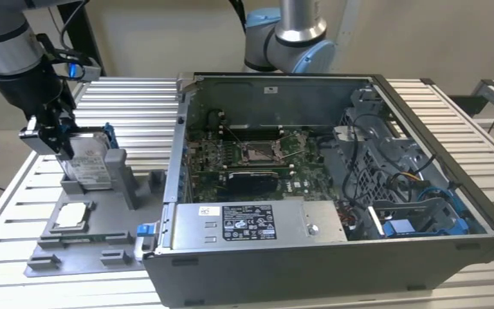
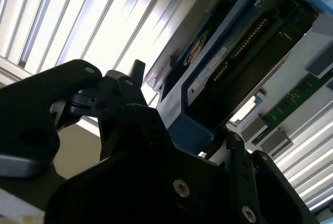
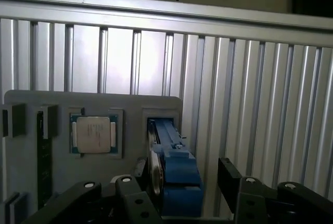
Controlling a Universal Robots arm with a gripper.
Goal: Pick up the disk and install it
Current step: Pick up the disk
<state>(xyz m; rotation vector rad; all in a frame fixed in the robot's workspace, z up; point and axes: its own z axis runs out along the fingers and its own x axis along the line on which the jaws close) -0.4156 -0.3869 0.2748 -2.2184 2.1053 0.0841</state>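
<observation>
The disk (image 1: pixel 90 156), a silver drive in a blue carrier frame, stands on edge in a slot of the grey fixture (image 1: pixel 101 248) at the exterior view's left. My gripper (image 1: pixel 54 138) has come down over the disk's upper end. In the first wrist view the disk (image 3: pixel 176 169) sits between the two dark fingers, the gripper (image 3: pixel 184 182) straddling it with a gap to one finger (image 3: pixel 229 174), so it is open. In the second wrist view the disk (image 2: pixel 234 62) shows its connector side just beyond the gripper body.
A square processor chip (image 1: pixel 71 214) lies flat on the fixture beside the disk, also seen as the chip (image 3: pixel 93 134). The open computer case (image 1: pixel 316 264) fills the middle and right, with blue drive-bay parts (image 1: pixel 410 226) at its front right corner. A second arm's base (image 1: pixel 290 38) stands behind it.
</observation>
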